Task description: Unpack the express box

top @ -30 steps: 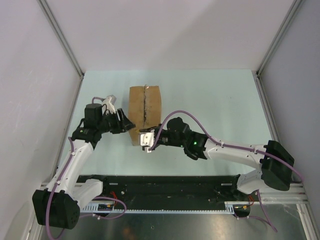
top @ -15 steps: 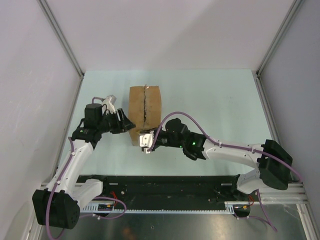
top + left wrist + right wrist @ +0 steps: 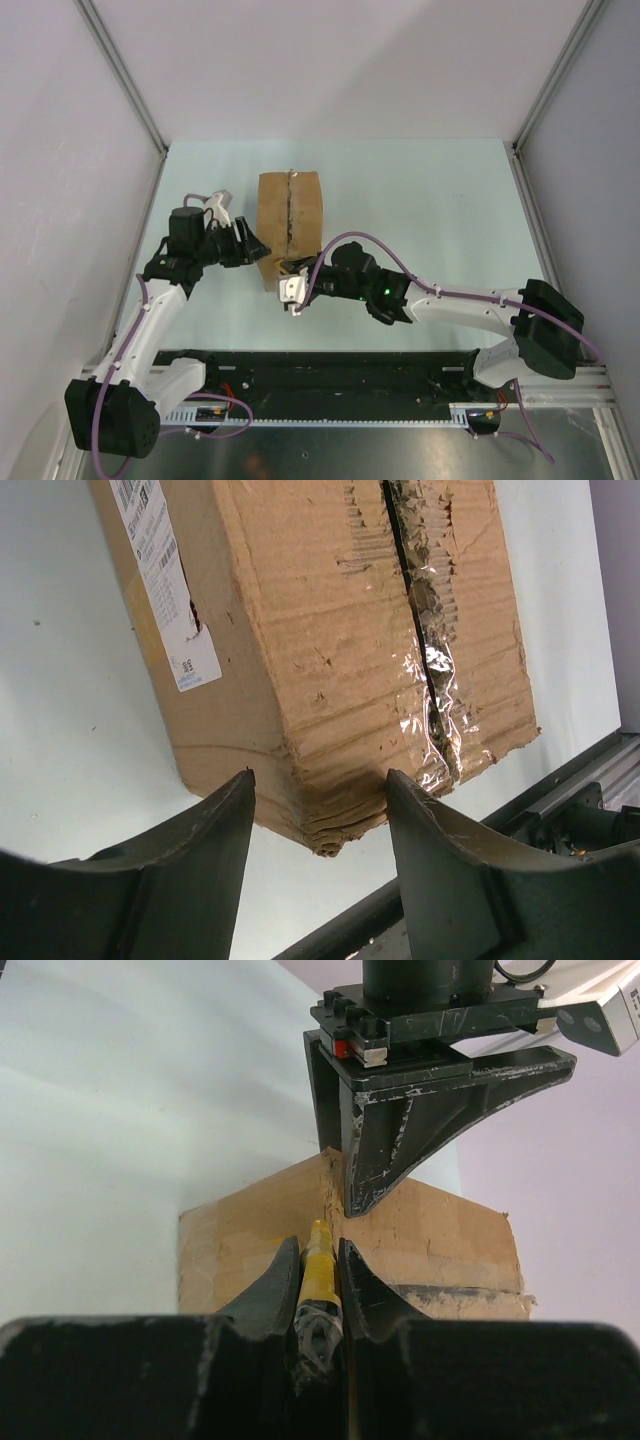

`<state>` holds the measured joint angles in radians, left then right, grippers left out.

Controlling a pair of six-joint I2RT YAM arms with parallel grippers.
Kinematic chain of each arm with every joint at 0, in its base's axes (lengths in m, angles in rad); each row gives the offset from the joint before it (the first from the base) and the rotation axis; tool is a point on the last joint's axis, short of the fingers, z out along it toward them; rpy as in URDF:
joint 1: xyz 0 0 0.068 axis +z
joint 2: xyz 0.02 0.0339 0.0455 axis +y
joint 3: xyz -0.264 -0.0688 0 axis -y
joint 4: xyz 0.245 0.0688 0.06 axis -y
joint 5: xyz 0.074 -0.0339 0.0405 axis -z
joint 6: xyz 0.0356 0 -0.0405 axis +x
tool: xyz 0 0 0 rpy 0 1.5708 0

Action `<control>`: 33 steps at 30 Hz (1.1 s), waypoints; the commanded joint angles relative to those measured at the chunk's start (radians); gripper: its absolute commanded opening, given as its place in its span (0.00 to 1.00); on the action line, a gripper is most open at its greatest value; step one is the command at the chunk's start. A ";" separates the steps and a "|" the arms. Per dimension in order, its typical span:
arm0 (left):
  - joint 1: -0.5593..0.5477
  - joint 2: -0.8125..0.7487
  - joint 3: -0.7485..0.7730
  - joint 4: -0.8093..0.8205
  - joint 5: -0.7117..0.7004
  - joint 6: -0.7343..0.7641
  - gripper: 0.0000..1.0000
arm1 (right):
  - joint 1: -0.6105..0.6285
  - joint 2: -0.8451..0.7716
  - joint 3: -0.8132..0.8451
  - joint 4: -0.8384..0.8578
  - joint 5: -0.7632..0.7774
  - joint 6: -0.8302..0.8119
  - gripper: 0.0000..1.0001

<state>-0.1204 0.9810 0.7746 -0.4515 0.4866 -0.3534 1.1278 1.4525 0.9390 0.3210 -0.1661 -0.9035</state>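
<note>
Moved a bit left and nearer the arm bases since a second ago, going by the right gripper (image 3: pixel 290 290). No change at the left gripper (image 3: pixel 252 245).

From above: sitting near the middle of the table (image 3: pixel 420 200), the express box (image 3: pixel 290 210), flaps not yet lifted. One gripper at its left near corner, the other at its near end.

From the left wrist: spread wide on both sides of the box corner, not squeezing it. Torn shiny tape (image 3: pixel 430 680) along the seam, white label (image 3: pixel 165 580) on the side.

From the right wrist: pinched tight on a yellow knife (image 3: pixel 318 1265), tip right by the top edge of the box and very close to the left gripper's finger.

Could bump that finger with the blade. Could shove the box away, with nothing holding it. Could cut too deep and hurt what is inside.
</note>
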 commanded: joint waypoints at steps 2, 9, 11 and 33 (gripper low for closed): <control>-0.001 -0.002 0.018 -0.007 -0.008 0.034 0.60 | 0.000 -0.009 0.004 0.110 0.025 -0.040 0.00; -0.002 0.005 0.018 -0.007 -0.011 0.037 0.60 | -0.002 -0.026 0.004 0.107 0.010 -0.028 0.00; -0.001 0.008 0.020 -0.007 -0.011 0.037 0.60 | -0.002 -0.029 0.004 0.102 0.005 -0.026 0.00; -0.001 0.015 0.025 -0.007 -0.013 0.033 0.60 | 0.016 -0.058 0.004 0.040 -0.042 0.018 0.00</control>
<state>-0.1204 0.9897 0.7746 -0.4519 0.4847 -0.3473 1.1316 1.4105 0.9371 0.3210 -0.1925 -0.9089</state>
